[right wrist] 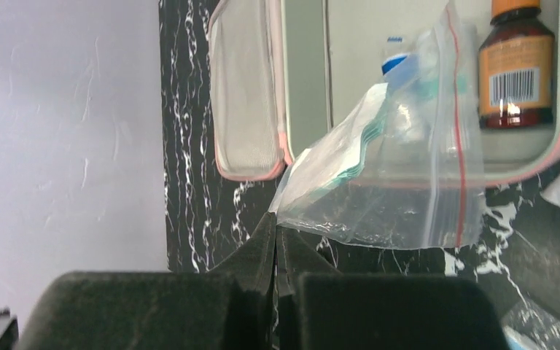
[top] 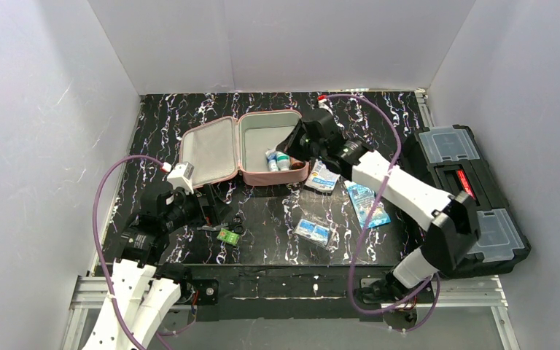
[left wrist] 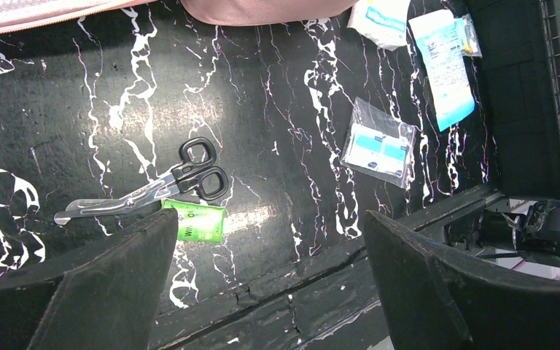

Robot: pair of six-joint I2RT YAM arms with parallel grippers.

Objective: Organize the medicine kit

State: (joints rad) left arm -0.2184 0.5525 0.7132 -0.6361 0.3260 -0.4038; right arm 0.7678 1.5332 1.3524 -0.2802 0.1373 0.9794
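Medicine kit (top: 259, 135) open flat at table's 12 o'clock, bottles (top: 278, 160) inside. Right gripper (right wrist: 275, 235) at kit's 3 o'clock, pinched tight on clear zip bag (right wrist: 401, 182). Left gripper (left wrist: 270, 219) at kit's 7 o'clock, spread wide, empty, above scissors (left wrist: 182, 179).

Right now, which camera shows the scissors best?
The left wrist view: the scissors lie whole and close, black handles and grey blades clear. In the top view the scissors look tiny. The right wrist view misses them.
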